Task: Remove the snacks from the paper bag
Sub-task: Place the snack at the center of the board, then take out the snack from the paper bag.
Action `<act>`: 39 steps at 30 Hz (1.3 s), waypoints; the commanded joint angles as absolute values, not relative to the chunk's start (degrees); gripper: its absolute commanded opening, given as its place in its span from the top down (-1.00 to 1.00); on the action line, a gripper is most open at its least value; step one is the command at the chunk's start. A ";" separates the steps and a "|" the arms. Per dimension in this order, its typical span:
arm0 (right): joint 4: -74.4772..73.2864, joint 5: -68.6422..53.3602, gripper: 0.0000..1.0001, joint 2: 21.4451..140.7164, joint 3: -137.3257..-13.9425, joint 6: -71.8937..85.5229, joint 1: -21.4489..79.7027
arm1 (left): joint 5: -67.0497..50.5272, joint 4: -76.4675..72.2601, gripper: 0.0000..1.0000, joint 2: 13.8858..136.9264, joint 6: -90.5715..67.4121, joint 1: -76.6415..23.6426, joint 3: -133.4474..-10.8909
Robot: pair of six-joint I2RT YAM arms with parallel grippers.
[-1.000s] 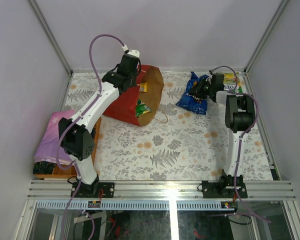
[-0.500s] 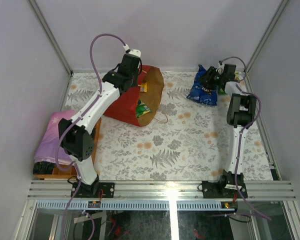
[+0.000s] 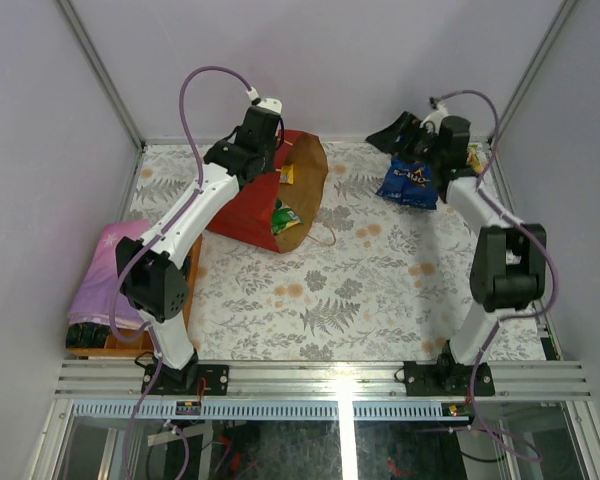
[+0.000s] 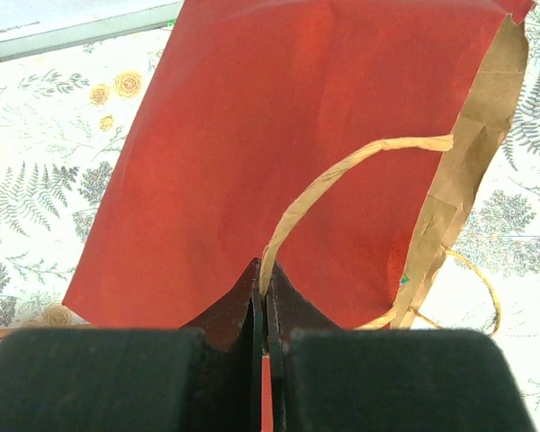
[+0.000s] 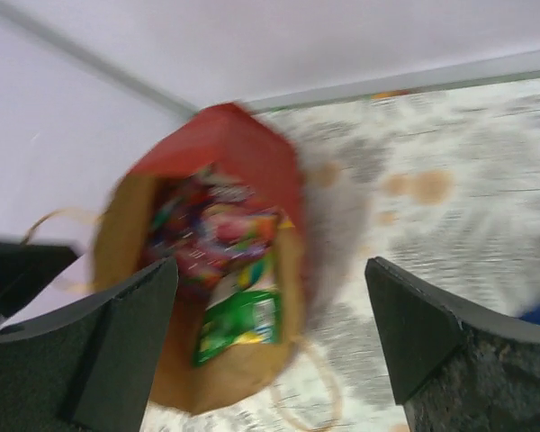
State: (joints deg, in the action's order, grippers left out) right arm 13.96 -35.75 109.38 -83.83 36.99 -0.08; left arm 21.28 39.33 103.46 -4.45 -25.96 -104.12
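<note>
Okay, your right gripper (image 3: 407,140) hangs with its jaws wide apart, the blue chip bag (image 3: 408,183) lying on the table (image 3: 380,290) just beside it, on the near side. Your left gripper (image 4: 263,281) is pinched together on the string handle (image 4: 414,142) of the red paper bag (image 4: 252,135). That bag lies on its side with packets (image 5: 220,225) inside.

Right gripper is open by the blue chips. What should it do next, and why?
Probably swing over to the paper bag for the green packet: the right gripper is open and empty, the blue chip bag lies on the table, more packets sit inside.
</note>
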 commanded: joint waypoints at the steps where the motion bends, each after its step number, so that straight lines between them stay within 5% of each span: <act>1: 34.96 -26.97 -0.86 101.02 -67.53 48.51 11.83 | 22.21 39.80 1.00 103.38 -4.15 -26.53 -106.04; 9: 45.63 -16.39 -0.89 103.09 -56.65 60.74 24.89 | 22.35 39.72 1.00 103.41 -4.31 -26.94 -105.91; 21: 48.27 -7.81 -0.99 101.54 -47.22 65.57 30.32 | 22.79 39.73 1.00 103.32 -4.30 -27.47 -105.72; 32: 19.50 -14.04 -0.96 108.10 -67.59 73.62 30.76 | 22.48 39.70 1.00 103.93 -4.27 -27.44 -105.73; 39: 13.65 -9.62 -0.83 111.99 -73.54 75.69 32.51 | 22.21 39.57 1.00 103.31 -4.27 -27.44 -105.60</act>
State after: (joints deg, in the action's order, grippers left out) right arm 19.66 -11.62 109.19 -68.88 72.90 30.89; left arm 21.65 39.99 103.46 -4.45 -27.03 -104.14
